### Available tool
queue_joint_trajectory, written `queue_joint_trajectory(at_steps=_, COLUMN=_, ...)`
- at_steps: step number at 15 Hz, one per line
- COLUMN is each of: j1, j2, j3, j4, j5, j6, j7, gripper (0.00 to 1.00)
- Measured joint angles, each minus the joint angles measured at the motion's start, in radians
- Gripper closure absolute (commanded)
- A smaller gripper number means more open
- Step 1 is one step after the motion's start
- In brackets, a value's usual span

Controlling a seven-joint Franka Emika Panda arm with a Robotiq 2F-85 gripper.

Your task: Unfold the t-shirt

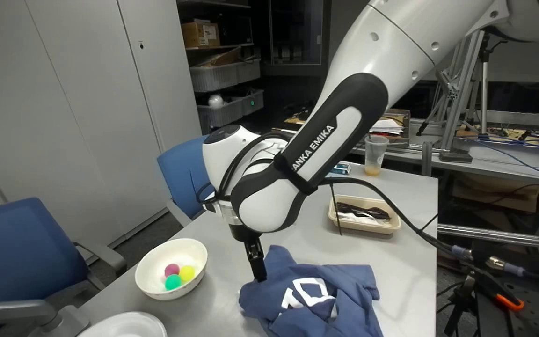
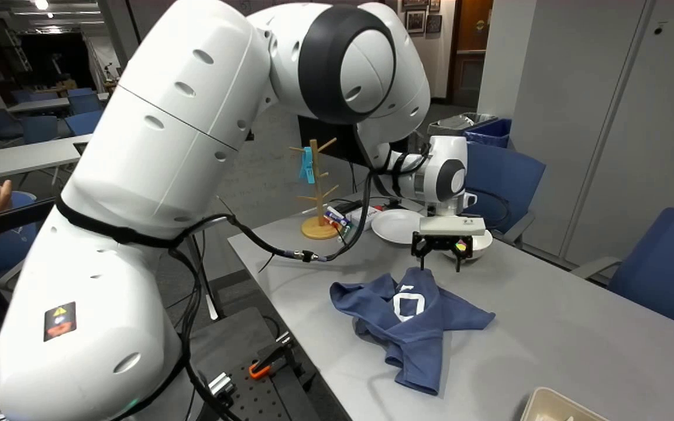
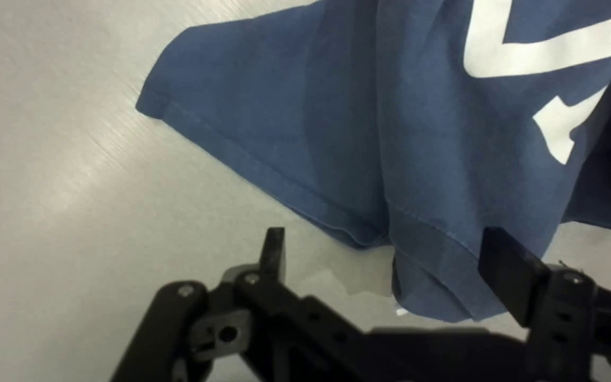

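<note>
The blue t-shirt (image 1: 316, 281) with white print lies crumpled on the grey table (image 1: 222, 309). In an exterior view the t-shirt (image 2: 416, 330) spreads with several corners pointing outward. My gripper (image 2: 440, 268) points down over the shirt's edge near the bowl. In the wrist view the gripper (image 3: 385, 233) is open, fingers wide apart. A folded end of the t-shirt (image 3: 433, 159) lies between and below the fingers, nearer the right finger, which overlaps the cloth in view. The left finger is over bare table. Nothing is gripped. The gripper (image 1: 259, 276) also shows edge-on at the shirt in an exterior view.
A white bowl (image 1: 150, 269) with coloured balls stands close to the gripper. A white plate (image 2: 396, 227), a wooden stand (image 2: 316, 228) and markers are beyond the shirt. A tan tray (image 1: 367, 227) and a plastic cup (image 1: 375, 154) are also on the table.
</note>
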Motion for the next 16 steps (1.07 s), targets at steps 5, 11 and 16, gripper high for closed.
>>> queue_joint_trajectory(at_steps=5, j1=-0.035, j2=0.055, j3=0.001, j4=0.05, j5=0.071, j6=-0.003, j7=-0.01, gripper=0.26)
queue_joint_trajectory(at_steps=11, j1=-0.054, j2=0.105, j3=0.001, j4=0.067, j5=0.113, j6=-0.012, j7=-0.003, gripper=0.4)
queue_joint_trajectory(at_steps=16, j1=-0.049, j2=0.119, j3=0.008, j4=0.07, j5=0.119, j6=-0.045, j7=0.009, gripper=0.38)
